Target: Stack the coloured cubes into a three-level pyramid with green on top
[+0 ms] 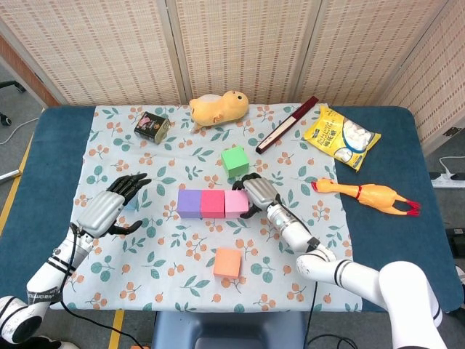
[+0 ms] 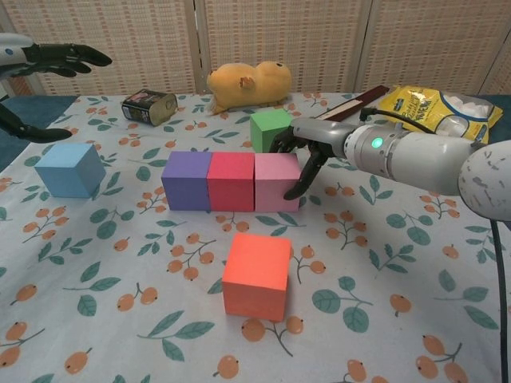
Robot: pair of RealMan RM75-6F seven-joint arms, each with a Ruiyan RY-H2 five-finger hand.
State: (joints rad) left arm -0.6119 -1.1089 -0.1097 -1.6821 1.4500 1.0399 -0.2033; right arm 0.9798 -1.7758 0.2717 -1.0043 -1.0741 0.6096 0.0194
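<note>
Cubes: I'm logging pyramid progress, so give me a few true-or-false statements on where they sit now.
1. The purple cube, red cube and pink cube form one row. True.
2. The green cube tops the row. False: it sits on the cloth behind it.
3. The right hand is at the pink cube's end. True.
4. The orange cube is stacked. False: it stands alone in front.
5. The left hand holds the blue cube. False: it holds nothing.

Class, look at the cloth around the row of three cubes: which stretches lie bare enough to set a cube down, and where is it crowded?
Bare cloth lies between the blue cube and the purple cube, also right of the orange cube toward the near edge. It is crowded at the pink cube, where the right hand and green cube sit close.
</note>
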